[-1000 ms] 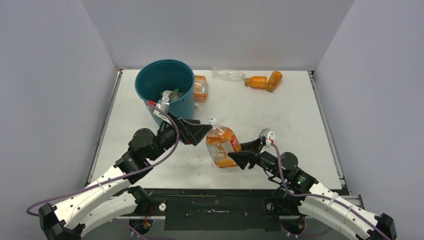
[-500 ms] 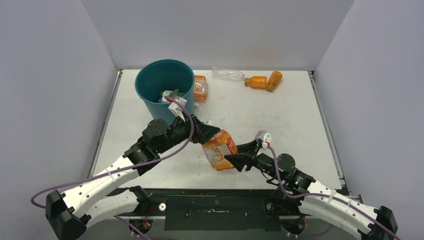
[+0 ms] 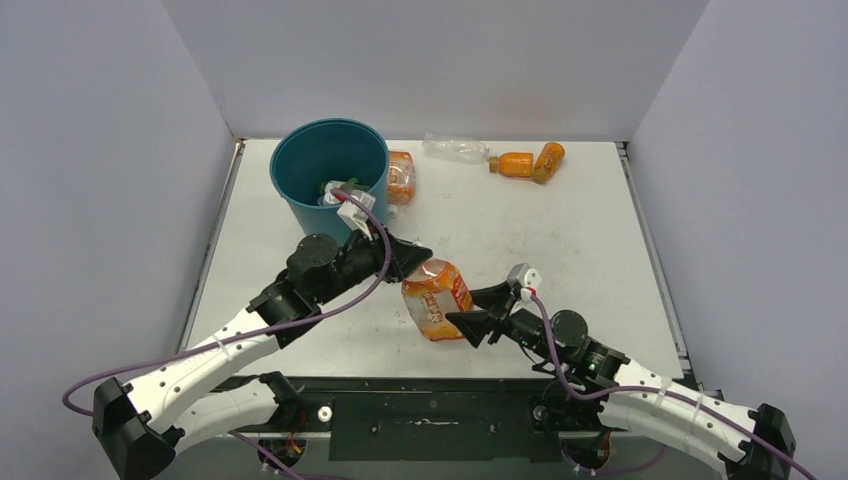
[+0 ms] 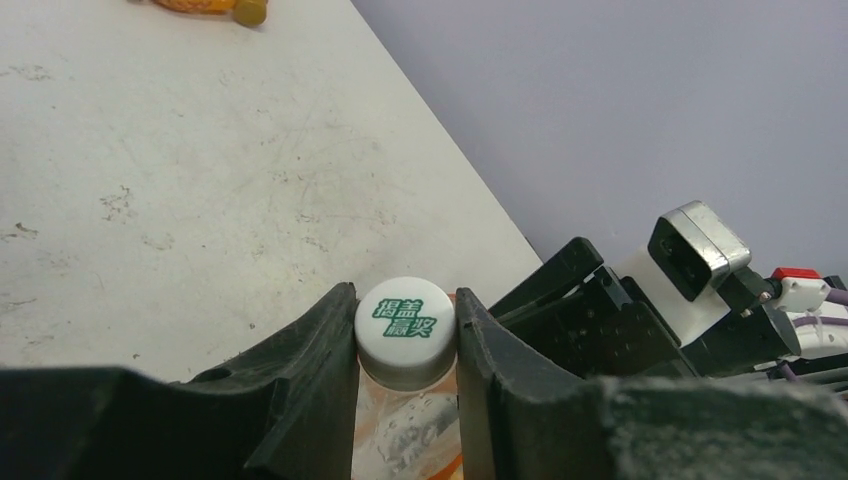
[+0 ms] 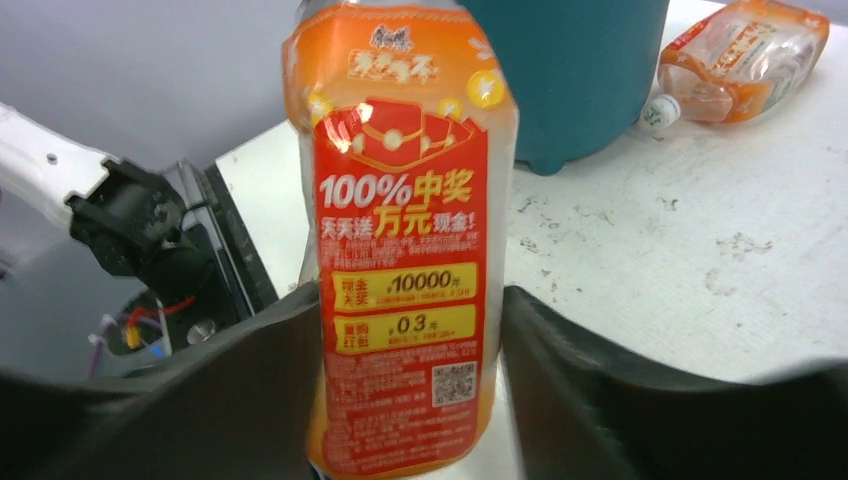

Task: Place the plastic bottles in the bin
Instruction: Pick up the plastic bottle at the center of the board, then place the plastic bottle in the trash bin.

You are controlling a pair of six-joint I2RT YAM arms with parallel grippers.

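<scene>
A clear bottle with an orange and red label hangs tilted above the table's front middle. My left gripper is shut on its white cap, one finger on each side. My right gripper stands open around the bottle's lower body, with a gap showing beside its right finger. The teal bin stands at the back left with a few bottles inside.
An orange-labelled bottle lies against the bin's right side. A crushed clear bottle and two orange bottles lie along the back edge. Walls close in the left, right and back.
My left gripper reached the bottle's cap and shut on it. My right gripper's jaws have spread off the bottle's body. The bottle shifted slightly left and down.
</scene>
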